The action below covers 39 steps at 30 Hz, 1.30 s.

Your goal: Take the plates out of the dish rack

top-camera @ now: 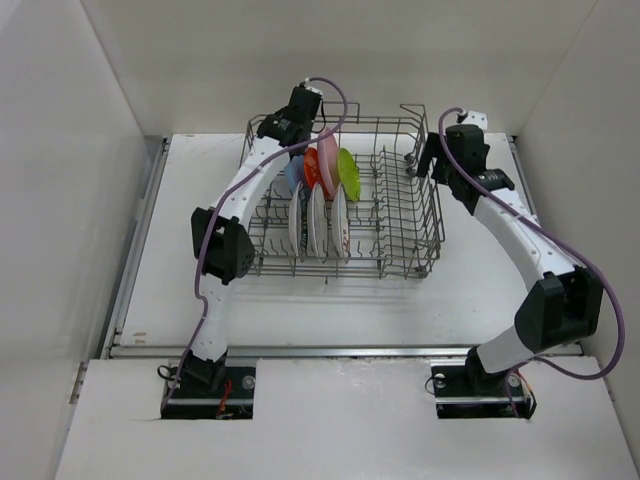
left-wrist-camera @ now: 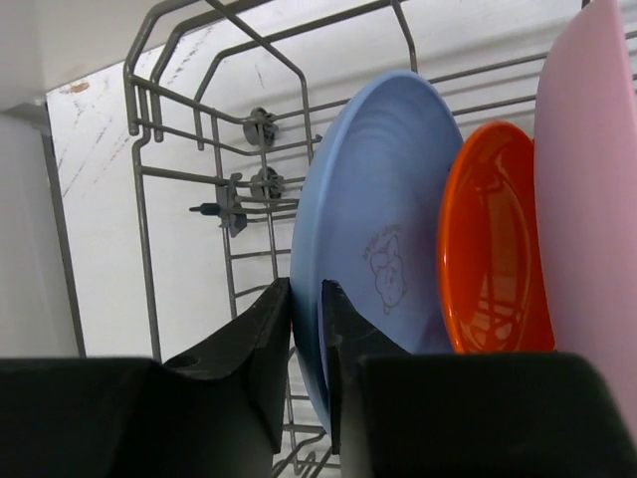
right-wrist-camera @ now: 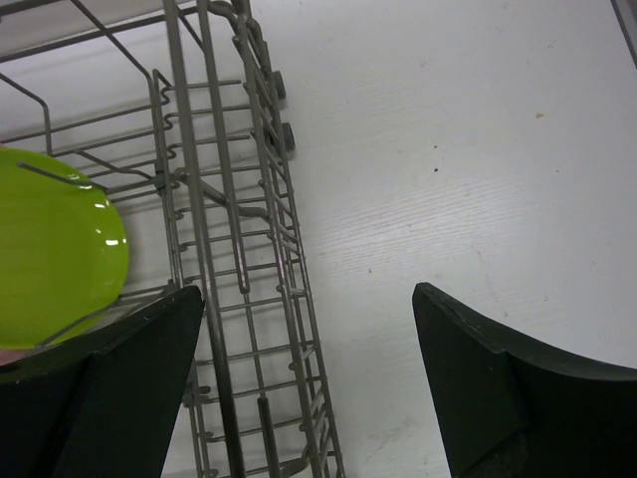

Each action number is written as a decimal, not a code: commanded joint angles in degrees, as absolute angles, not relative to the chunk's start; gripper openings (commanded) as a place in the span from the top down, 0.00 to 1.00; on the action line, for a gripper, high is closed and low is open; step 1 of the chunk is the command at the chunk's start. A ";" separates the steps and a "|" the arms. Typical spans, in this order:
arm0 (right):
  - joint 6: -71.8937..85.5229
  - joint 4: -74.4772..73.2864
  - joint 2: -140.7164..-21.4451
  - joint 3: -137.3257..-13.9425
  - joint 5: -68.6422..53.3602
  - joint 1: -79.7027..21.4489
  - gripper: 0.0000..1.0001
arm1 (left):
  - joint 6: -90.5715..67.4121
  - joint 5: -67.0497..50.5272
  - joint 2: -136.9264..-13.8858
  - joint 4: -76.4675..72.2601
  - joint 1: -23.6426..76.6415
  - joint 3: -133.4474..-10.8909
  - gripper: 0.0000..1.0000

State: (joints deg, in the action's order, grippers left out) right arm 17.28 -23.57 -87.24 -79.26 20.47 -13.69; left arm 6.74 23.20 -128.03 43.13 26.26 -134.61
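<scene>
The grey wire dish rack (top-camera: pixel 400 215) stands mid-table. In it stand a blue plate (top-camera: pixel 293 173), an orange-red plate (top-camera: pixel 312 167), a pink plate (top-camera: pixel 328 158), a lime-green plate (top-camera: pixel 348 170) and three white plates (top-camera: pixel 318 220). My left gripper (left-wrist-camera: pixel 307 299) is shut on the rim of the blue plate (left-wrist-camera: pixel 383 219), still among the tines, beside the orange-red plate (left-wrist-camera: pixel 493 249) and pink plate (left-wrist-camera: pixel 587 179). My right gripper (right-wrist-camera: pixel 309 329) is open and empty above the rack's right wall (right-wrist-camera: pixel 249 249), with the green plate (right-wrist-camera: pixel 55 244) to its left.
White walls enclose the table on three sides. A metal rail (top-camera: pixel 340 350) runs along the near edge of the table. Bare white tabletop (right-wrist-camera: pixel 448 149) lies to the right of the rack.
</scene>
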 commanded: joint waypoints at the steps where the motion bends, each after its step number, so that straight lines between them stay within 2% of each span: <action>1: 16.52 -22.32 -87.01 -78.49 21.97 -14.15 0.08 | 4.40 21.27 -128.41 44.65 26.19 -133.95 0.92; 3: 16.52 -22.32 -87.71 -78.49 22.50 -14.15 0.08 | 3.87 20.49 -128.41 46.05 26.19 -133.95 1.00; 9: 16.00 -22.94 -89.47 -78.49 24.35 -14.15 0.08 | 1.58 23.11 -125.16 47.29 26.19 -133.24 1.00; 17: 15.47 -22.94 -88.78 -79.01 22.32 -14.68 0.09 | 3.94 25.14 -118.92 45.88 26.72 -138.34 1.00; 23: 15.47 -22.32 -86.31 -78.49 21.27 -14.68 0.09 | 5.98 25.93 -116.19 44.03 26.02 -129.39 1.00; 27: 15.47 -22.32 -85.69 -78.49 21.27 -15.21 0.09 | 4.31 25.40 -115.05 43.95 26.02 -130.95 1.00; 33: 15.47 -22.32 -84.64 -78.49 21.27 -15.21 0.09 | 12.90 29.44 -113.12 41.32 27.86 -137.10 1.00; 39: 16.52 -21.80 -84.64 -78.49 20.65 -16.87 0.09 | 18.89 32.08 -112.59 38.24 28.48 -138.25 1.00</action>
State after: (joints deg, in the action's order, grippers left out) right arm 16.27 -23.51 -86.70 -78.59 21.21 -15.55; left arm 14.20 29.36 -118.39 42.11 27.88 -134.87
